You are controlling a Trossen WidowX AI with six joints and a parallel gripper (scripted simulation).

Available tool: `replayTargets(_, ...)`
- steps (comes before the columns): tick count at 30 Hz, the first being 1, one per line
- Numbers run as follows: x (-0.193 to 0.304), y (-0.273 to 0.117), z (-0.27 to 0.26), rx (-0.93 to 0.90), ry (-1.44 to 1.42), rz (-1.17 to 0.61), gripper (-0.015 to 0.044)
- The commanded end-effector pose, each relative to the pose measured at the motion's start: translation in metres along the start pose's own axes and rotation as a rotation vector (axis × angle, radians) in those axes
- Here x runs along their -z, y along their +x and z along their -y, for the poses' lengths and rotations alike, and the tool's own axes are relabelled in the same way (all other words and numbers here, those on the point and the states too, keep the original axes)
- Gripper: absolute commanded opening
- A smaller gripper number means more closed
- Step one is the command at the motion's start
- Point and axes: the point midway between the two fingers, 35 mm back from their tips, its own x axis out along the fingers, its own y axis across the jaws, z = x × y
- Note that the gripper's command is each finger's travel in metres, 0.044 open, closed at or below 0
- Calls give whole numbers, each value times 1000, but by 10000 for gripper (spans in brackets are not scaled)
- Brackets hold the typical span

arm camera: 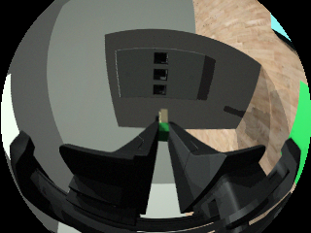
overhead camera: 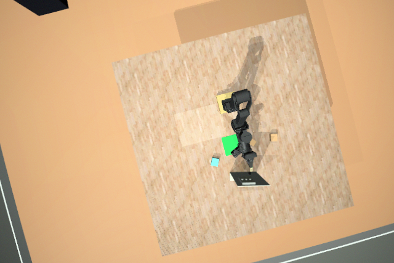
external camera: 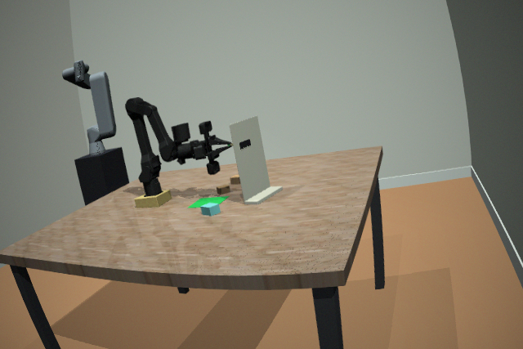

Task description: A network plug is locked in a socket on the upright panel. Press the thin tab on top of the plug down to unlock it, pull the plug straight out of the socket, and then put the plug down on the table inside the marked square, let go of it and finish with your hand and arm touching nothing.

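My gripper is shut on the small plug, which is beige at its front and green between the fingertips. The plug is out of the socket, in front of the upright panel and well above the table. Three dark, empty socket openings show in the panel in the wrist view. The thin tab cannot be made out. The marked green square lies flat on the table between the arm's base and the panel, partly hidden by the arm from above.
A cyan block lies beside the green square. A tan block and a smaller brown block lie on the arm's other side. The panel's pale foot rests on the table.
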Motion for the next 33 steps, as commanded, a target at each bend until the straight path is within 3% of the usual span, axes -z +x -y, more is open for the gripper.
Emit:
replayTargets(1, 1, -4, 0, 1, 2, 3, 0)
replayTargets(33, 2, -12, -31, 1, 1, 2, 0)
